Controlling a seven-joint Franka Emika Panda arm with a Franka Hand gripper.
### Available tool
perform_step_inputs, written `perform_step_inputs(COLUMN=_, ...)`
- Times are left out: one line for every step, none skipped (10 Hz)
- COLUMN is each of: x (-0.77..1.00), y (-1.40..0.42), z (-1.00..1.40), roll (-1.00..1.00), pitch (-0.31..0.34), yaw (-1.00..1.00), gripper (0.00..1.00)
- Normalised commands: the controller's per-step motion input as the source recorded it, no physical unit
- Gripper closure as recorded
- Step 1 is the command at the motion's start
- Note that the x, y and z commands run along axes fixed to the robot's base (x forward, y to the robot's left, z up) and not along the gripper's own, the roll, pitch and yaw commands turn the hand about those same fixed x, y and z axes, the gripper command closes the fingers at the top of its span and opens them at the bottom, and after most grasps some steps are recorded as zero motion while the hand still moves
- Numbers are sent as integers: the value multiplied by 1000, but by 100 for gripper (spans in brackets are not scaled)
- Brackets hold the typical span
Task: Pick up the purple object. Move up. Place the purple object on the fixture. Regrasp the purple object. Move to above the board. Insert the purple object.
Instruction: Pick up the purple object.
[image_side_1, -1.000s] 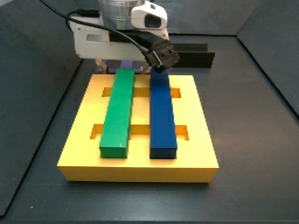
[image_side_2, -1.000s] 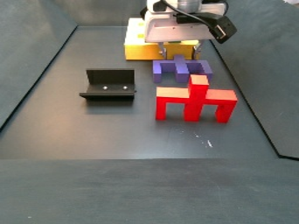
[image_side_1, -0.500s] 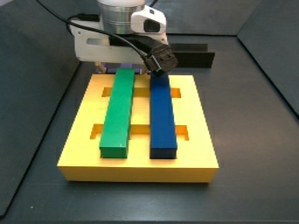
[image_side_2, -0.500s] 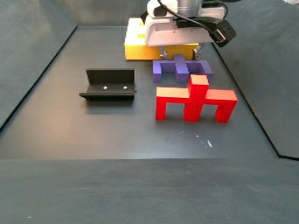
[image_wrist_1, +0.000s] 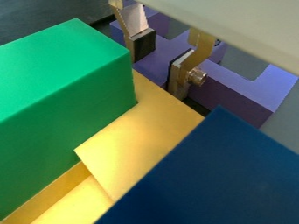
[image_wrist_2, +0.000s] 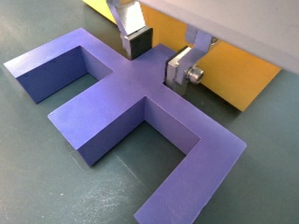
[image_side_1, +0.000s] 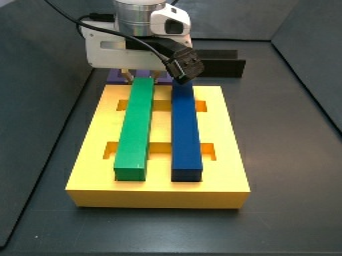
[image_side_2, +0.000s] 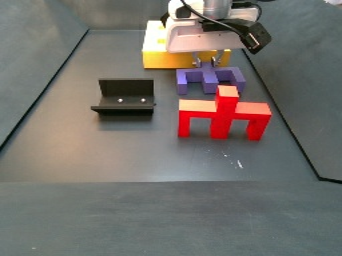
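Gripper (image_wrist_2: 158, 59) down over the purple object (image_wrist_2: 128, 109), fingers (image_wrist_2: 180, 67) straddling its bar, now clamped on it. Lying flat beneath, beside the board (image_side_2: 160, 42), prongs pointing away from it.

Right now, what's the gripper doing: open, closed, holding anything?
Gripper: closed, fingers either side of the purple object's bar, clamped, holding it.

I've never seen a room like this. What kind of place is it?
Probably a robot test bench. Dark walls fence a dark floor, a robot gripper sits low over a purple block, and a black fixture waits nearby.
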Motion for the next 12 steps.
perform_step_inputs(x=0, y=0, z=0, roll=0, pitch=0, yaw=0, gripper=100)
perform_step_inputs(x=0, y=0, z=0, roll=0, pitch=0, yaw=0, gripper=100)
perform_step_inputs(x=0, y=0, z=0, roll=0, pitch=0, yaw=0, gripper=100)
perform_step_inputs(x=0, y=0, z=0, roll=0, pitch=0, yaw=0, gripper=100)
perform_step_inputs(x=0, y=0, z=0, roll=0, pitch=0, yaw=0, gripper=100)
perform_step_inputs(x=0, y=0, z=0, roll=0, pitch=0, yaw=0, gripper=100)
perform_step_inputs(x=0, y=0, z=0, roll=0, pitch=0, yaw=0, gripper=100)
perform_step_inputs(x=0, y=0, z=0, roll=0, pitch=0, yaw=0, gripper=100)
perform_step_inputs(x=0, y=0, z=0, roll=0, pitch=0, yaw=0, gripper=100)
perform_step_inputs(x=0, y=0, z=0, roll=0, pitch=0, yaw=0, gripper=100)
perform_step_inputs(x=0, y=0, z=0, roll=0, pitch=0, yaw=0, gripper=100)
perform_step_inputs(x=0, y=0, z=0, roll=0, pitch=0, yaw=0, gripper=100)
